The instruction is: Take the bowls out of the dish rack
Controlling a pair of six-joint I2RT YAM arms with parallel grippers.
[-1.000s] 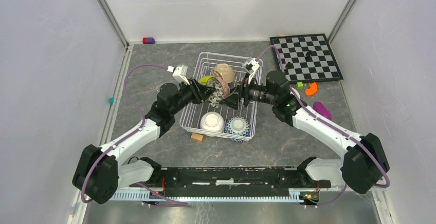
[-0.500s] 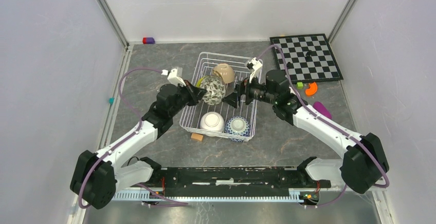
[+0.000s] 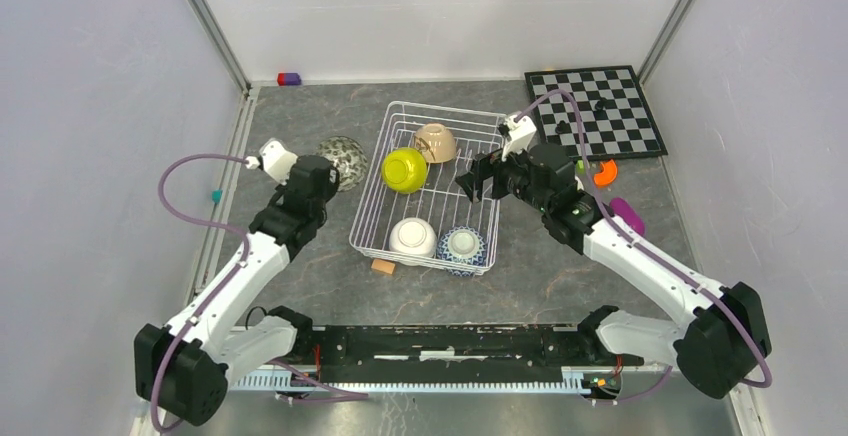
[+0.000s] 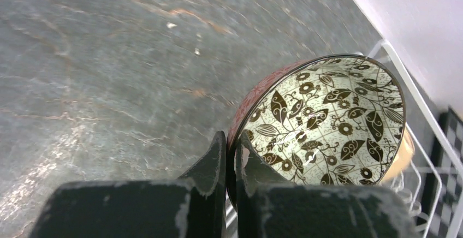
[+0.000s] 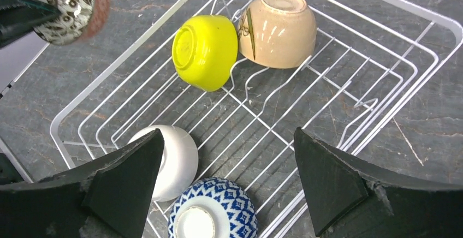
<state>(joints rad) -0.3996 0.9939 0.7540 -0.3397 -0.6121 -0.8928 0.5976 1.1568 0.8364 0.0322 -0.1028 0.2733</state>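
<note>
Top view overhead, far; 2 wrist views close; all share dish rack (image 3: 440, 105).

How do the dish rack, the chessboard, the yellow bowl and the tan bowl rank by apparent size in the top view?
1. dish rack
2. chessboard
3. yellow bowl and tan bowl: they look alike, so unranked.

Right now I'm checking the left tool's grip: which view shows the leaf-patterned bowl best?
Left wrist: the leaf-patterned bowl is close and large, its rim pinched by the left tool. Top external shows it small; right wrist catches it only in its top-left corner.
</note>
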